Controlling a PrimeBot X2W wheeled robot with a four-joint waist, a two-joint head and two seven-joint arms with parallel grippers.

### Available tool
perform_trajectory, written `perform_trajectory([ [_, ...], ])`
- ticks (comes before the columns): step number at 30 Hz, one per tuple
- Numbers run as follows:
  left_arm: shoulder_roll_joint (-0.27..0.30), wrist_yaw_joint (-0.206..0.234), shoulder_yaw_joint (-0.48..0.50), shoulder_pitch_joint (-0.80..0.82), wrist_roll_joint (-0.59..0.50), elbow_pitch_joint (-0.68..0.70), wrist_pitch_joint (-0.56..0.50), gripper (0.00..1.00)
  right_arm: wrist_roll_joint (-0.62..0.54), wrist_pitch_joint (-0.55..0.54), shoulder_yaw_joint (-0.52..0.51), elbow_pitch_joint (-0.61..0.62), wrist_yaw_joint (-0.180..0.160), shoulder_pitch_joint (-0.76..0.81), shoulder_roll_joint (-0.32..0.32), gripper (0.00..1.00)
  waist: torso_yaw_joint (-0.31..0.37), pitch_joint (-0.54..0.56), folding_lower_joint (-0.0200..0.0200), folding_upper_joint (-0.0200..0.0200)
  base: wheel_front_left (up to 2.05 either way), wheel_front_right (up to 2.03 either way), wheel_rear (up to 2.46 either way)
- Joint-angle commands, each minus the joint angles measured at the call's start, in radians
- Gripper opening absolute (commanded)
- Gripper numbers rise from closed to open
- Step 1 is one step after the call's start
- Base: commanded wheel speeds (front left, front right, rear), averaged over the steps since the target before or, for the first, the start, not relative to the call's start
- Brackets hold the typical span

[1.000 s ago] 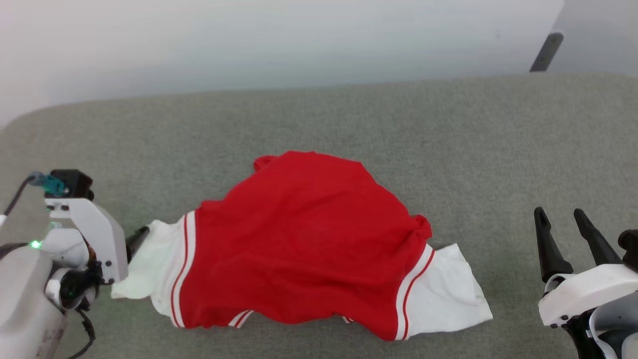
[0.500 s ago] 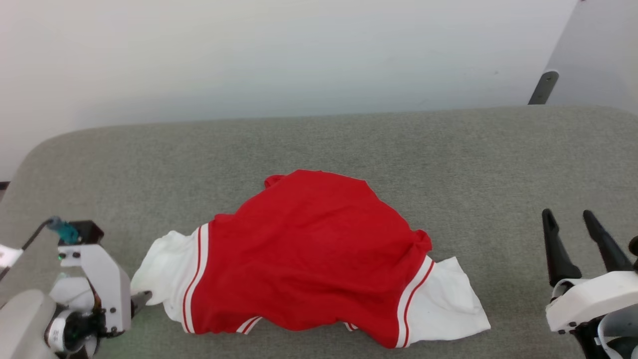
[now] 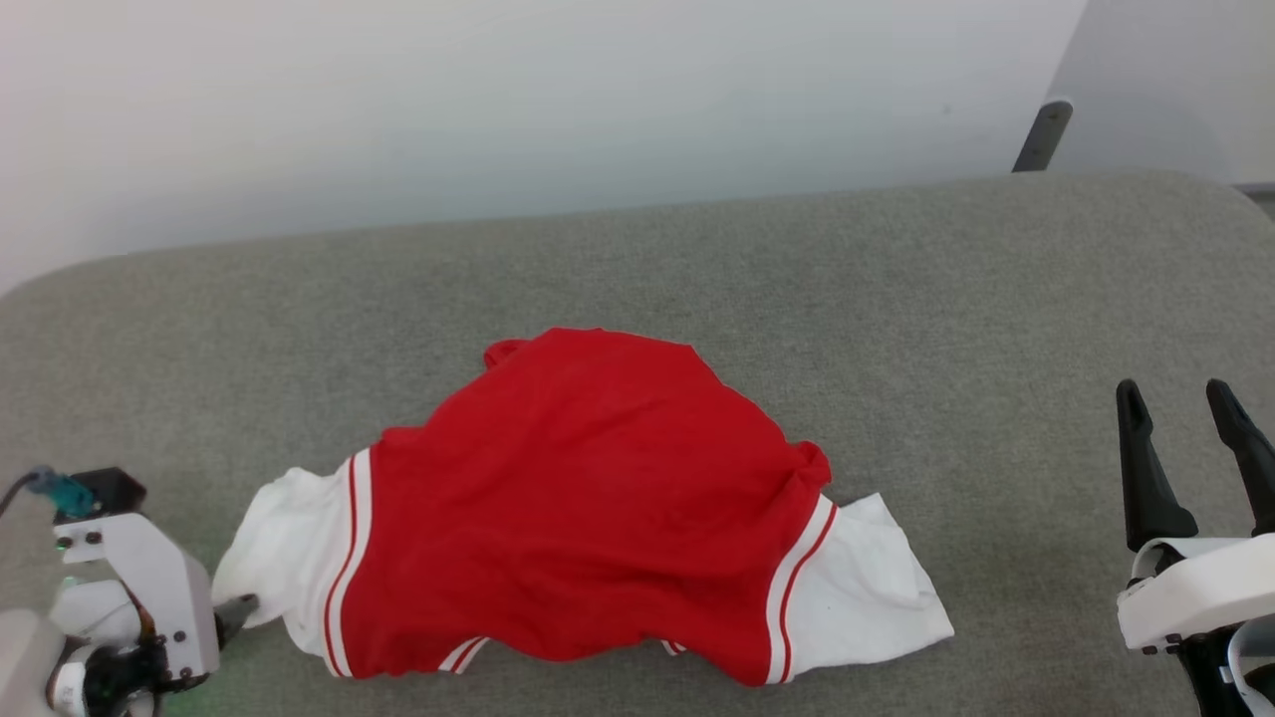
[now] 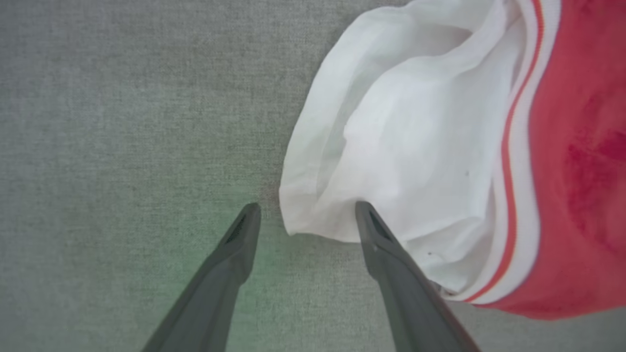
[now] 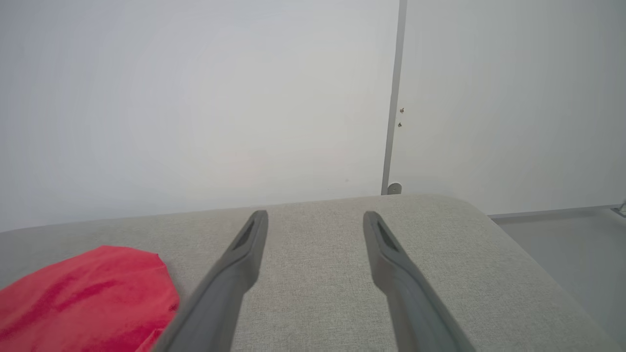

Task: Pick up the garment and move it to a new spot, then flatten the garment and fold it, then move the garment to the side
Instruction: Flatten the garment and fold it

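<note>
Grey cloth covers the table [image 3: 697, 259]. My left pincer [image 4: 303, 210] stands open, the garment [image 3: 588, 498] just right of it, sleeve corner between its tips; I judge a shallow bite could slip. My right pincer [image 3: 1175, 393] hangs open, well right of the garment.

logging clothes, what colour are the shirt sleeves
White, with thin red stripes at the seam; the sleeve shows best in the left wrist view.

Nothing can be read anywhere: no lettering, label, brand, number or sign. The bright red soft fabric T-shirt with white sleeves [image 3: 588, 498] shows plain cloth with thin red-and-white stripes.
</note>
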State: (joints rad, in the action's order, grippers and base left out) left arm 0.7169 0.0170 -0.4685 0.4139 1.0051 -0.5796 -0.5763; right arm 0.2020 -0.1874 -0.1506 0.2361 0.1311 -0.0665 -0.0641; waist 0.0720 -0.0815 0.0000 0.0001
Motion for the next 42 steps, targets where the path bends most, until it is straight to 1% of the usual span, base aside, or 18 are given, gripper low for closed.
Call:
perform_trajectory([
  [1,0.0,-0.005,0.002,0.008,0.005,-0.012,0.002,1.0,-0.006,-0.005,0.001,0.008,-0.001,0.014,-0.001,1.0,0.01,-0.015,0.0,-0.0001,0.0,0.0,0.0],
  [6,-0.009,-0.013,-0.004,0.03,0.002,-0.066,-0.004,1.0,-0.006,-0.013,-0.004,0.029,-0.001,0.012,-0.001,1.0,0.019,-0.048,0.0,-0.0001,0.0,0.0,0.0],
  [8,-0.021,-0.013,-0.001,0.038,0.013,-0.085,-0.006,1.0,-0.007,-0.019,-0.006,0.038,-0.001,0.019,-0.001,1.0,0.02,-0.062,0.0,-0.0001,0.0,0.0,0.0],
  [9,-0.029,-0.013,-0.002,0.041,0.019,-0.096,-0.017,0.84,-0.007,-0.022,-0.008,0.043,-0.001,0.022,0.0,1.0,0.02,-0.07,0.0,-0.0001,0.0,0.0,0.0],
  [10,-0.036,-0.018,-0.003,0.043,0.026,-0.105,-0.026,0.0,-0.007,-0.026,-0.009,0.048,-0.001,0.024,0.0,1.0,0.02,-0.076,0.0,-0.0001,0.0,0.0,0.0],
  [12,-0.049,-0.015,-0.001,0.053,0.037,-0.119,-0.043,0.0,-0.004,-0.041,-0.011,0.061,-0.001,0.036,0.002,1.0,0.018,-0.088,0.0,-0.0001,0.0,0.0,0.0],
  [15,-0.063,-0.028,-0.001,0.074,0.039,-0.122,-0.036,0.0,0.012,-0.097,0.006,0.078,-0.001,0.06,0.004,1.0,0.012,-0.1,0.0,-0.0001,0.0,0.0,0.0],
  [24,-0.091,-0.052,-0.009,0.143,0.03,-0.125,-0.024,0.0,0.1,-0.356,0.12,0.055,-0.001,0.138,-0.015,1.0,-0.029,-0.128,0.0,-0.0001,0.0,0.0,0.0],
  [27,-0.101,-0.059,-0.015,0.163,0.023,-0.127,-0.019,0.0,0.119,-0.436,0.143,0.035,-0.001,0.15,-0.025,1.0,-0.045,-0.141,0.0,-0.0001,0.0,0.0,0.0],
  [30,-0.111,-0.063,-0.02,0.181,0.02,-0.13,-0.019,0.0,0.124,-0.491,0.15,0.007,-0.001,0.151,-0.03,1.0,-0.06,-0.154,0.0,-0.0001,0.0,0.0,0.0],
  [36,-0.128,-0.071,-0.028,0.203,0.015,-0.134,-0.01,0.0,0.114,-0.533,0.149,-0.044,-0.001,0.115,-0.04,1.0,-0.081,-0.176,0.0,-0.0001,0.0,0.0,0.0],
  [41,-0.142,-0.081,-0.03,0.212,0.022,-0.144,-0.003,0.0,0.12,-0.549,0.158,-0.13,-0.001,0.079,-0.042,1.0,-0.092,-0.189,0.0,-0.0001,0.0,0.0,0.0],
  [42,-0.143,-0.084,-0.032,0.213,0.022,-0.147,-0.001,0.0,0.121,-0.556,0.163,-0.151,-0.001,0.072,-0.044,0.79,-0.094,-0.19,0.0,-0.0001,0.0,0.0,0.0],
])
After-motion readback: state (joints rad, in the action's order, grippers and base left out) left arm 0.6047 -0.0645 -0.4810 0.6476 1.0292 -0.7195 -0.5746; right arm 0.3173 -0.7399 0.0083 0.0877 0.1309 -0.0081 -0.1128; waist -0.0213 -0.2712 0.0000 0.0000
